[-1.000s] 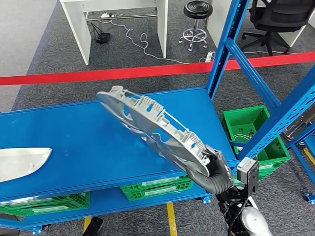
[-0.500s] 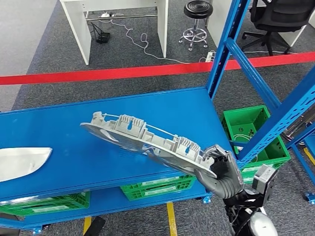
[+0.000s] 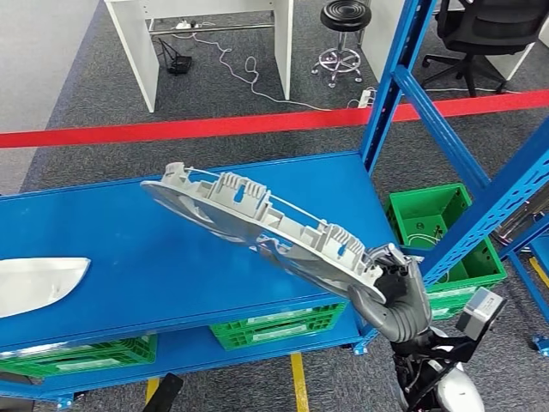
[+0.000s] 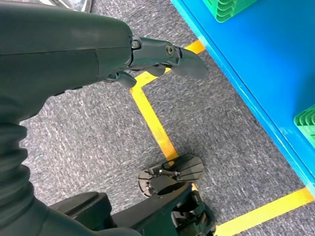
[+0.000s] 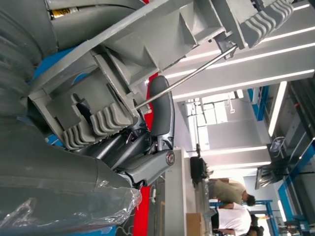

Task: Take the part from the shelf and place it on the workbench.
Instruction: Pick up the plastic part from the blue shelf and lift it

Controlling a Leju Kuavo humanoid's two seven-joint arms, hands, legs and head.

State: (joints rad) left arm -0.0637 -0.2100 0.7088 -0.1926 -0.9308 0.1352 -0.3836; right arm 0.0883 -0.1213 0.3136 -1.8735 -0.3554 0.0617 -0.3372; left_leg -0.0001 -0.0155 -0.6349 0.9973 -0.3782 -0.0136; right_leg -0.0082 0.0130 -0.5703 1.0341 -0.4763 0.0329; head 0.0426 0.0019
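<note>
Fingers of the right hand clamp one end of the grey part, which has tilted up slightly above the blue shelf; not yet placed. Left hand hangs unladen, fingers loosely extended

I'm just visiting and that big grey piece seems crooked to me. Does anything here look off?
The long grey part is tilted: the right hand grips only its near end, so the far end juts up over the blue shelf. It hangs in the air, resting on nothing. Nothing looks spilled or broken.
</note>
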